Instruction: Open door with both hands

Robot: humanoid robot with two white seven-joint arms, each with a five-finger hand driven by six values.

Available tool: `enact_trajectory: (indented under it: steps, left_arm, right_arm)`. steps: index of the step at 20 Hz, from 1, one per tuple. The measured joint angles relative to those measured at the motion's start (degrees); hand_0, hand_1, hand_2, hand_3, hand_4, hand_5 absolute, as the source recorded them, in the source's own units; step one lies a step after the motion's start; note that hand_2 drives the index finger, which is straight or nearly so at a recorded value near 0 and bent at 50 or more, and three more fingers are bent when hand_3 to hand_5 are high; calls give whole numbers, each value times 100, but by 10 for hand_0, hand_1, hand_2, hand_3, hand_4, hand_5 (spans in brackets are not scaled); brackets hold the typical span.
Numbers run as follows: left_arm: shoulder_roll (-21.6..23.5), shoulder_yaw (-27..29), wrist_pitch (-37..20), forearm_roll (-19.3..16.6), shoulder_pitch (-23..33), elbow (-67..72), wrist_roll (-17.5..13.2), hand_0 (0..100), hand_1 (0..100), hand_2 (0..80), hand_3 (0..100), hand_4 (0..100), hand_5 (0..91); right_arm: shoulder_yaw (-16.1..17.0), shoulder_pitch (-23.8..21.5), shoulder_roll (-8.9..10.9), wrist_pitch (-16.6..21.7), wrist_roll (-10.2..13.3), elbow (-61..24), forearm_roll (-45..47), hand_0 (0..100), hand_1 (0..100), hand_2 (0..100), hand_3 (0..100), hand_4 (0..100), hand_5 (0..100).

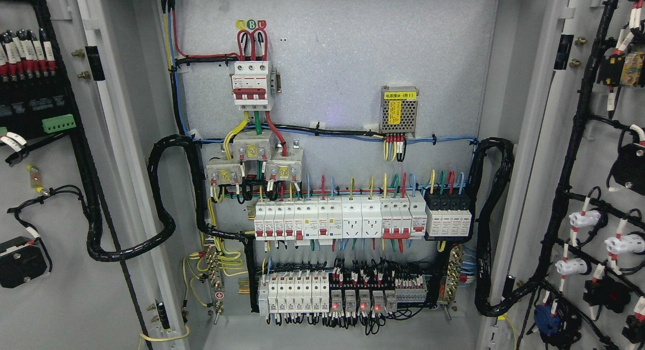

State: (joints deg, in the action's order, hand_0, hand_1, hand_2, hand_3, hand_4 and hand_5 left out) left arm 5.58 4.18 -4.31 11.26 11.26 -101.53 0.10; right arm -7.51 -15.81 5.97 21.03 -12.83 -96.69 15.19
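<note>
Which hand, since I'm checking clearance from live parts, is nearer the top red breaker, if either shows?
Neither left nor right: no hand or arm is in view. The top red breaker sits on the cabinet back panel, with left door and right door open.

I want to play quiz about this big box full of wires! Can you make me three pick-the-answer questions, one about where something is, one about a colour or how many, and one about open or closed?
1. Where is the small metal box with the yellow warning label?
A. upper right of the back panel
B. bottom left corner
C. on the left door

2. How many round letter stickers sit above the top breaker?
A. one
B. three
C. six

3. How are the cabinet doors?
A. both shut
B. only one open
C. both swung open

Answers: 1 A, it hangs high on the back panel, right of the middle. 2 B, a yellow, a green and a red one show. 3 C, the left door and right door stand wide, showing their inner wiring.
</note>
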Motion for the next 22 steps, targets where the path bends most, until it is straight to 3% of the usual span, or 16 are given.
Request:
enact_trajectory:
  steps: [9, 22]
  left_arm:
    - [-310, -527, -248, -139, 201, -222, -341, 291, 0, 29, 29, 34, 0]
    - [-482, -686, -251, -157, 378, -296, -361, 291, 0, 29, 28, 33, 0]
  right_arm:
    - [-330, 7, -185, 15, 84, 18, -48, 219, 0, 0, 0, 0, 0]
    - [-508, 10, -278, 18, 94, -24, -59, 219, 0, 0, 0, 0, 0]
